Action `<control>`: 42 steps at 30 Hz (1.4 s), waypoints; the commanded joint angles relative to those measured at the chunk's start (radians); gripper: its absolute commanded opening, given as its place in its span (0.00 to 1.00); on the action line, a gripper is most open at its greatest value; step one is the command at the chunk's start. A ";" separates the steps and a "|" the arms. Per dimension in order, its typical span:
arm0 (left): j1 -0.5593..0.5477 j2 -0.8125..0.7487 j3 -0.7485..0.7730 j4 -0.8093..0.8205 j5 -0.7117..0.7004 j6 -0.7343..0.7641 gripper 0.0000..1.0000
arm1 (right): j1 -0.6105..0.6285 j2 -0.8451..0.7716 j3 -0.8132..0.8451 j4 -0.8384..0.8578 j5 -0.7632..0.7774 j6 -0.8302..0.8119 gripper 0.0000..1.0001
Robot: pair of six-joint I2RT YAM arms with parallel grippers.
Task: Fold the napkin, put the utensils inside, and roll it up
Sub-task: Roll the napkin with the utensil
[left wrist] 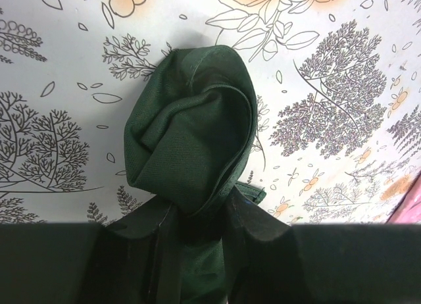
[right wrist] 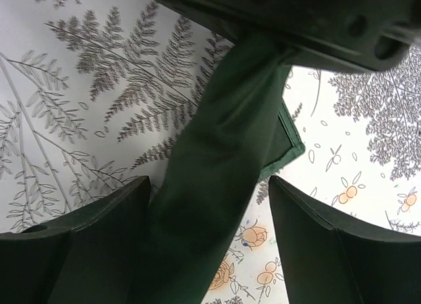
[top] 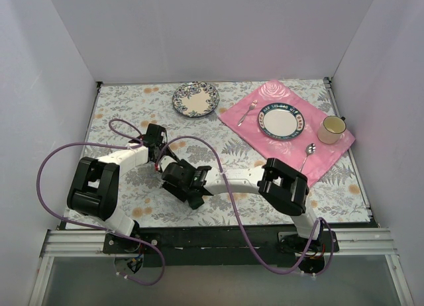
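we see the napkin [left wrist: 191,139] already rolled, pinched by the left gripper [left wrist: 197,215]; the right gripper [right wrist: 207,189] gapes astride it. a fork and a spoon lie on the pink cloth; seemingly only release remains.

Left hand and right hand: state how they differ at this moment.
The left hand is shut on one end of the rolled napkin; the right hand is open. The left hand grips the cloth; the right hand's fingers stand wide on either side of it. Both are at the same napkin.
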 commanded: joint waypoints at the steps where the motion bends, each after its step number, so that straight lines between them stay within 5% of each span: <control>1: -0.008 0.005 -0.024 -0.032 -0.012 0.001 0.15 | 0.028 0.003 0.030 0.010 0.021 -0.019 0.79; 9: 0.003 -0.008 -0.036 -0.032 -0.012 0.007 0.14 | 0.026 0.007 -0.027 0.013 0.087 -0.012 0.63; 10: 0.003 -0.009 -0.038 -0.029 -0.006 0.015 0.14 | 0.023 0.006 -0.031 0.021 0.079 -0.009 0.45; 12: 0.011 -0.012 -0.043 -0.024 0.010 0.029 0.15 | 0.011 -0.001 -0.045 0.028 0.065 -0.003 0.34; 18: 0.026 -0.044 -0.046 -0.015 0.027 0.095 0.39 | -0.044 -0.063 -0.102 0.113 -0.086 0.011 0.32; 24: 0.032 -0.116 -0.003 -0.040 -0.025 0.161 0.63 | -0.199 -0.120 -0.221 0.278 -0.503 0.112 0.28; 34: 0.032 -0.228 -0.001 -0.060 -0.026 0.144 0.70 | -0.398 -0.053 -0.353 0.644 -1.089 0.419 0.24; 42: 0.032 -0.258 -0.007 -0.041 0.089 0.115 0.69 | -0.472 0.045 -0.410 0.921 -1.263 0.661 0.28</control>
